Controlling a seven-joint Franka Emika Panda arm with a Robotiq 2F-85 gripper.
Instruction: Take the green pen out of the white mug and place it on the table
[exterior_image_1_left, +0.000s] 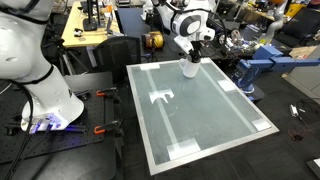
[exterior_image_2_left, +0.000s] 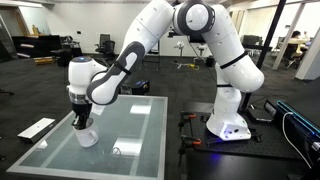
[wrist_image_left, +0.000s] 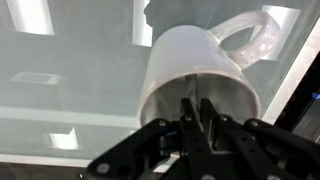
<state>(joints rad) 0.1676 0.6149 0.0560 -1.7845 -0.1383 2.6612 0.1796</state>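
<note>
The white mug (exterior_image_1_left: 189, 68) stands upright near the far edge of the glossy grey-green table (exterior_image_1_left: 205, 115) and shows in both exterior views (exterior_image_2_left: 87, 136). My gripper (exterior_image_1_left: 190, 56) (exterior_image_2_left: 82, 121) hangs straight down over it with its fingertips inside the mug's mouth. In the wrist view the mug (wrist_image_left: 175, 65) takes up the middle of the frame, its handle at the upper right. The gripper's (wrist_image_left: 197, 108) fingers are closed to a narrow gap on a thin stick, the green pen (wrist_image_left: 196, 97). Most of the pen is hidden and its colour does not show.
White reflections of ceiling lights show on the tabletop. The arm's white base (exterior_image_2_left: 228, 125) stands on a black stand beside the table (exterior_image_2_left: 135, 125). A wooden workbench (exterior_image_1_left: 85, 30) and blue equipment (exterior_image_1_left: 255, 70) lie beyond the table. A white flat object (exterior_image_2_left: 37, 128) lies on the floor.
</note>
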